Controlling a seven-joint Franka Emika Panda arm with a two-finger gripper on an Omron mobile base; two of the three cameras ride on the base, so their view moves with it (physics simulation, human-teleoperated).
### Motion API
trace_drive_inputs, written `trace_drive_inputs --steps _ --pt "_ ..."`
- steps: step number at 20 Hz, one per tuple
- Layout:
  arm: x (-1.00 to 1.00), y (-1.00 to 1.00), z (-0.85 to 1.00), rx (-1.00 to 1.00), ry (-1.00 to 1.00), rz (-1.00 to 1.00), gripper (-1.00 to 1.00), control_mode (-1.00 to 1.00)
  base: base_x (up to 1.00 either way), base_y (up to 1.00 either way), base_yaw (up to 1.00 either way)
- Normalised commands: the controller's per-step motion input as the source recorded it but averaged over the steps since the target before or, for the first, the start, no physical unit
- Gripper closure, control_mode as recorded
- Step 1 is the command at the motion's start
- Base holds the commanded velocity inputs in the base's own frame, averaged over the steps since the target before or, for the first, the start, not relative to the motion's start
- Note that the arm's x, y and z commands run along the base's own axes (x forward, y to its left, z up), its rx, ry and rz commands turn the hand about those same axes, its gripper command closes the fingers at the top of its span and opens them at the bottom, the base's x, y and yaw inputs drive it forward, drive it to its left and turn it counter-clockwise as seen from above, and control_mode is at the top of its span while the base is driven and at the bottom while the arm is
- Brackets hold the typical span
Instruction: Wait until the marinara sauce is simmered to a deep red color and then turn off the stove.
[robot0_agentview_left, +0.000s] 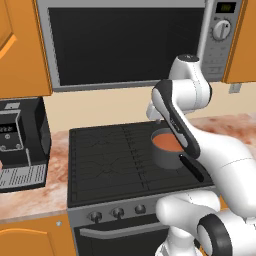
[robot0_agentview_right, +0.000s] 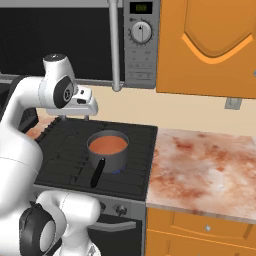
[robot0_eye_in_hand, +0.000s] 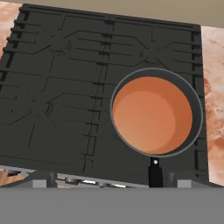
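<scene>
The sauce (robot0_eye_in_hand: 151, 114) lies as a flat disc in a small grey pan (robot0_agentview_right: 108, 155) with a black handle (robot0_agentview_right: 97, 173) pointing toward the near edge; the pan sits on the front right burner of the stove (robot0_agentview_left: 100, 160), with a hint of blue flame at its base in the right base view. Its colour reads as pale orange-red, lighter than a deep red, so I judge the step in hand to be the waiting part, with the simmer not yet finished. The tool (robot0_agentview_right: 75, 118) hangs above the nearer part of the cooktop, left of the pan, touching nothing; its fingers stand wide apart and hold nothing. Along the stove's near front panel runs a row of small dark knobs (robot0_agentview_left: 118, 213), well below and nearer than the tool. The next move, once the sauce darkens, would call for bringing the arm down and toward the front panel, picking the knob that governs the front right burner, closing on it and twisting it off; which knob that is I cannot tell from here, since the arm's own body hides the right end of the row in the left base view. A microwave (robot0_agentview_left: 130, 45) hangs above the stove, and mottled worktop (robot0_agentview_right: 200, 165) runs to the right.
</scene>
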Motion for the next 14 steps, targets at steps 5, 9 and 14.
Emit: trace_drive_inputs --steps 5,9,14 --pt "0.0 0.0 0.0 0.0 0.0 0.0 -1.0 -1.0 0.0 0.0 0.0" --pt "0.0 0.0 0.0 0.0 0.0 0.0 -1.0 -1.0 0.0 0.0 0.0" --pt "0.0 0.0 0.0 0.0 0.0 0.0 -1.0 -1.0 0.0 0.0 0.0"
